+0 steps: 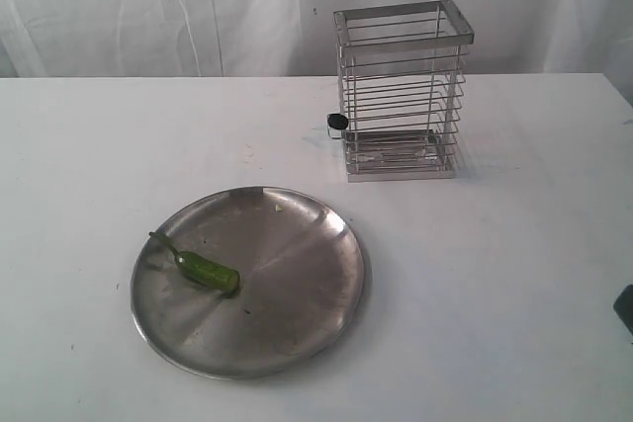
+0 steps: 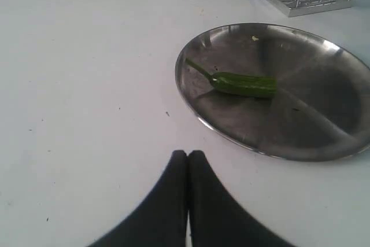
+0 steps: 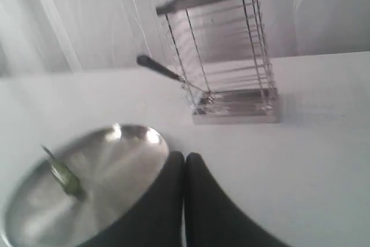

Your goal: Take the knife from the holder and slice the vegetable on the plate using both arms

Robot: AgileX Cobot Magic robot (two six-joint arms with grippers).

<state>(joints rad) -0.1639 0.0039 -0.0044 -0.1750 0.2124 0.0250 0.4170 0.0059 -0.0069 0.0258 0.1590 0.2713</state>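
Nothing of the task looks done yet. The knife (image 3: pixel 162 70) is in the holder (image 1: pixel 401 91), a tall wire basket standing on the far right part of the white table (image 1: pixel 514 274); only its dark handle shows, poking out through the bars low on the holder's left side, while the blade cannot be made out inside. The plate (image 1: pixel 297 289) sits nearer and to the left, well apart from the holder, and the vegetable (image 1: pixel 206 269), a green pepper, lies whole on the plate's left half with its thin stem pointing to the far left. No slices show on the plate, only a tiny pale speck near its far rim. The left gripper (image 2: pixel 188 160) is held back well short of the plate, its fingers pressed together and holding nothing. The right gripper (image 3: pixel 184 163) is likewise closed and empty, held well away from the plate and facing the holder from a distance. In the exterior view neither arm reaches over the work area. Drawing the knife, steadying the pepper and cutting it all appear to remain.
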